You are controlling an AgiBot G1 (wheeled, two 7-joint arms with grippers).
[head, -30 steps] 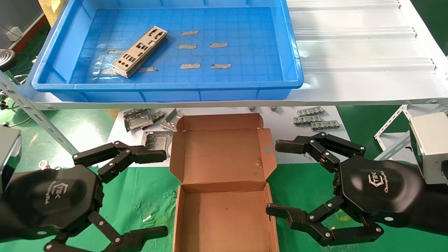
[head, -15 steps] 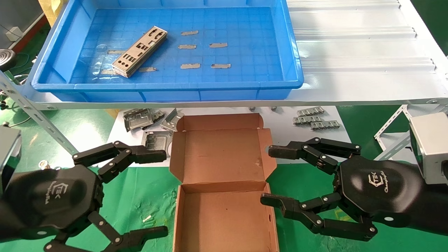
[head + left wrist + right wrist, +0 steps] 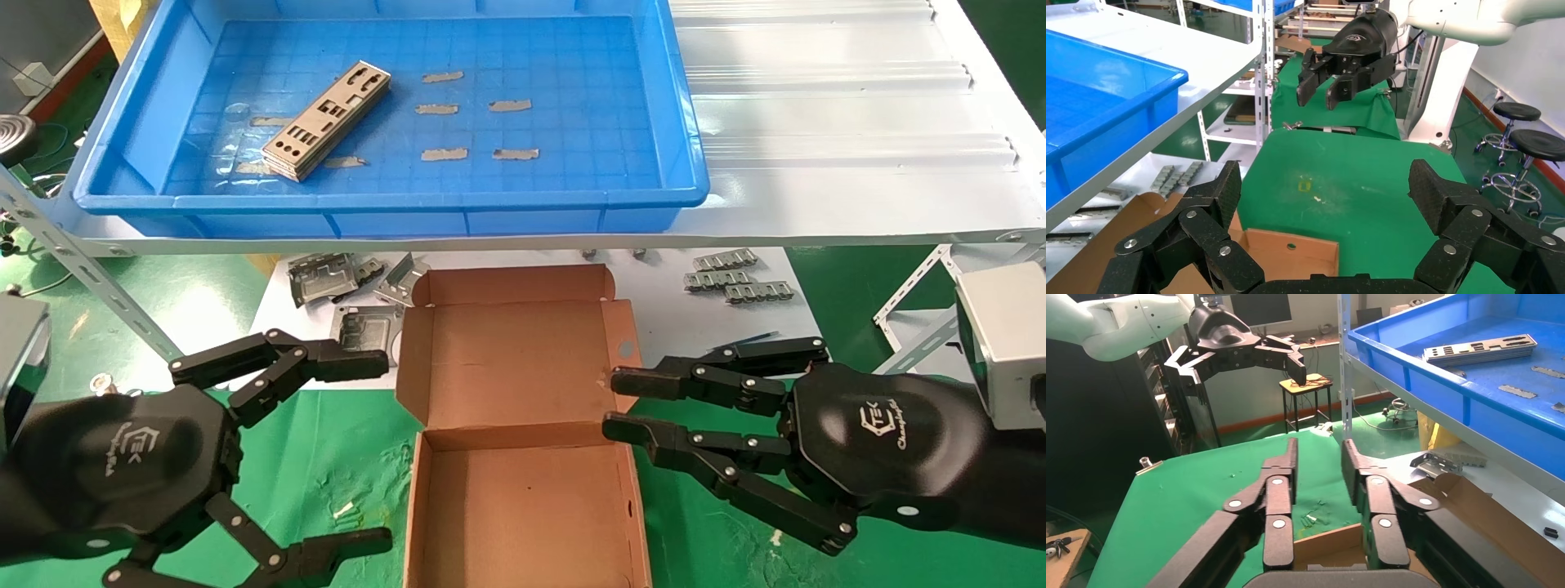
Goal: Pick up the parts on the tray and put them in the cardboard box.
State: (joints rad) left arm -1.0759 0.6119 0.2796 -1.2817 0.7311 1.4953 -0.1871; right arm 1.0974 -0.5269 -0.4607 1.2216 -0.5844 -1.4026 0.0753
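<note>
A stack of punched silver-grey parts lies at the left of the blue tray on the white shelf; it also shows in the right wrist view. The open cardboard box sits empty on the green table below, lid folded back. My left gripper is wide open and empty, left of the box, and also shows in the left wrist view. My right gripper is empty at the box's right wall, its fingers narrowed to a small gap.
Small plain grey strips lie on the tray floor. Bent metal brackets and more pieces lie on white paper under the shelf edge. The white shelf overhangs the back of the box. Metal shelf struts stand at both sides.
The right gripper's fingers have closed from wide open to a narrow gap and reached slightly toward the box. The left arm and the parts have not moved.
</note>
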